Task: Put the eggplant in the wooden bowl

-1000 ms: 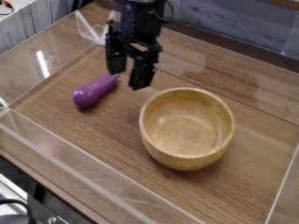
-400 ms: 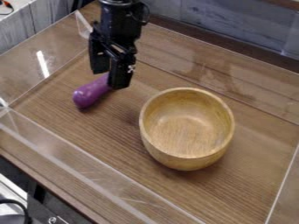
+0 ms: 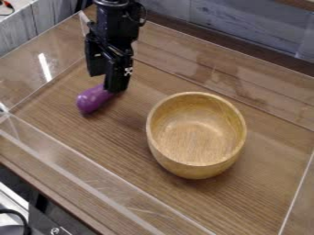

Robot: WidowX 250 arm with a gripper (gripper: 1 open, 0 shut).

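Because the eggplant point(image 3: 92, 99) lies loose on the table point(image 3: 110, 161) at the frame's left, apart from the empty wooden bowl point(image 3: 196, 134), the gripper point(image 3: 106, 77) hangs spread over it, ready to grasp.

A dark wood-grain tabletop point(image 3: 86, 156) is enclosed by clear plastic walls point(image 3: 50, 50) along its edges, with grey planking point(image 3: 245, 23) seen behind.

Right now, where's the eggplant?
In the camera view the eggplant lies on the table's left side, left of the wooden bowl, just under the open gripper.
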